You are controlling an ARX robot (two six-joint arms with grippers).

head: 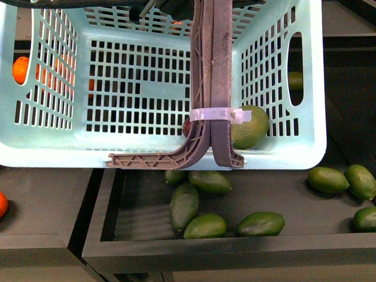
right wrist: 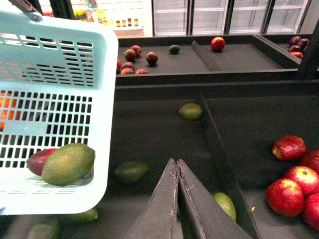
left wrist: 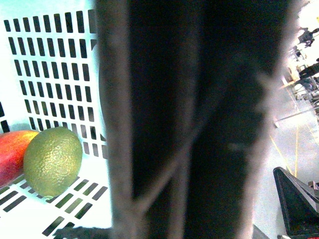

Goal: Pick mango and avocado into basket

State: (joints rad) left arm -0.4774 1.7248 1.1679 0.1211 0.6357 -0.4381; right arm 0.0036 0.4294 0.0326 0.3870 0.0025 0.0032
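Note:
The teal basket hangs in the air in front of me, its brown handles upright and bound by a white zip tie. My left gripper is shut on the handles, which fill the left wrist view; its jaws are hidden. The avocado and the red mango lie inside the basket. Both show in the left wrist view, avocado and mango, and in the right wrist view, avocado and mango. My right gripper is shut and empty, beside the basket over the dark bin.
Below the basket a dark bin holds several loose green avocados. Oranges lie to the left. Red apples fill the bin to the right, behind a divider. More fruit lies on the far shelf.

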